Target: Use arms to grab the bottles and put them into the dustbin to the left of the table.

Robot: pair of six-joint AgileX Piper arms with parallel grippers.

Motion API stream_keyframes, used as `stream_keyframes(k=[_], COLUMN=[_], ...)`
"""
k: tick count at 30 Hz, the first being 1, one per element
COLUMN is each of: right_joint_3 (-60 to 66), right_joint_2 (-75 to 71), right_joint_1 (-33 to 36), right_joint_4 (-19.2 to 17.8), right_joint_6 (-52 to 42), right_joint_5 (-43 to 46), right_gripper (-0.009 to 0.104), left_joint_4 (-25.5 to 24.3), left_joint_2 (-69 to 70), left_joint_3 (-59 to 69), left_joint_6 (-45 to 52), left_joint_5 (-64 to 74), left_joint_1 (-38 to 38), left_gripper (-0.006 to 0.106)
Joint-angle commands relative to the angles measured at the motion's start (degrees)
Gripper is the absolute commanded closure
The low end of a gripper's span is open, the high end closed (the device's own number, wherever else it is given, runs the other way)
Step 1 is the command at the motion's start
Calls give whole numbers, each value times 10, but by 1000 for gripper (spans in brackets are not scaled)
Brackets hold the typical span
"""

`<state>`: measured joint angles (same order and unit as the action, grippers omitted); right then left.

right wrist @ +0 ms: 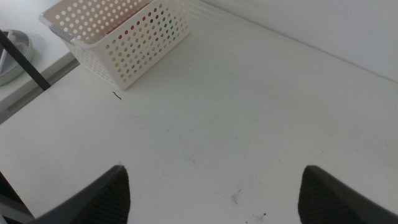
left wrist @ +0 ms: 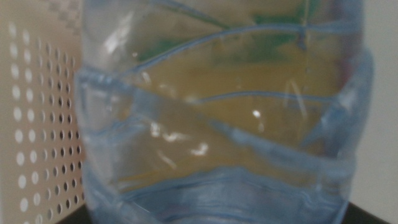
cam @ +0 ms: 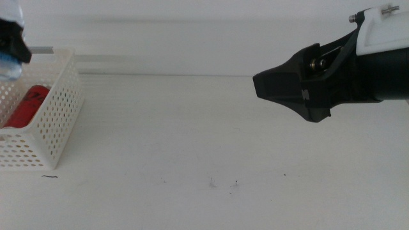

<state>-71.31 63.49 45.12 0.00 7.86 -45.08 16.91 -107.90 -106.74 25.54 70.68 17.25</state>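
Two tools show in these pictures. The left tool (cam: 13, 39) is at the upper left corner of the middle view, just above the white dustbin (cam: 56, 121). It holds the clear water bottle (left wrist: 224, 118), and a pale blue bit of that bottle (cam: 7, 67) peeks out under the black tool. In the left wrist view the bottle fills almost the whole frame, with wavy blue ridges on its see-through wall. Yellow and green colours show through it. The dustbin wall with its small round holes (left wrist: 37, 118) is at the left side of that frame, close beside the bottle. The red cola can (cam: 27, 107) lies inside the dustbin, at the left of the middle view. Through the holes in the right wrist view some red spots (right wrist: 127, 31) show inside the dustbin (right wrist: 124, 40), which sits at the upper left of that frame. The right tool (cam: 281, 86) is at the upper right of the middle view, above the white desk (cam: 211, 140), well apart from the dustbin. Its two dark jaws stand wide apart in the right wrist view (right wrist: 214, 196) and hold nothing. A few tiny dark specks (cam: 223, 185) lie on the desk near the bottom middle.
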Motion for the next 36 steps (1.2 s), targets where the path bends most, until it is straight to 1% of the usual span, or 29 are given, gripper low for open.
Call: stream_keyframes(k=[1,6,9,10,12,13,16,20,21,26,29,32,34,36], right_joint_3=[-3,-3,-3,-3,-3,-3,-3,-3,-3,-3,-3,-3,-3,-3], right_joint_2=[-2,-2,-2,-2,-2,-2,-2,-2,-2,-2,-2,-2,-2,-2], right_joint_1=[1,1,1,1,1,1,1,1,1,1,1,1,1,1], right_joint_4=[-6,-6,-6,-6,-6,-6,-6,-6,-6,-6,-6,-6,-6,-6], right_joint_6=[-2,-2,-2,-2,-2,-2,-2,-2,-2,-2,-2,-2,-2,-2], right_joint_5=[2,2,2,2,2,2,2,2,2,2,2,2,2,2], right_gripper=[4,4,4,4,4,4,4,4,4,4,4,4,4,4], left_joint_4=[16,14,10,9,9,9,4,-25,-25,-21,-41,-58,-52,-24], left_joint_2=[-16,-59,-76,-78,-82,-83,-83,-80,-79,-45,-10,49,103,163], left_joint_3=[-10,-8,-8,-8,-3,0,11,10,9,9,14,56,97,148], left_joint_6=[0,0,2,2,2,2,2,2,2,-11,-32,-51,-51,-39], left_joint_5=[-7,-7,-7,-7,-7,-7,-7,-7,-7,-7,-7,-17,-50,-82], left_joint_1=[16,26,26,26,26,26,26,26,26,22,7,-11,-19,-27], left_gripper=[102,102,96,92,81,74,47,11,7,7,7,8,10,10])
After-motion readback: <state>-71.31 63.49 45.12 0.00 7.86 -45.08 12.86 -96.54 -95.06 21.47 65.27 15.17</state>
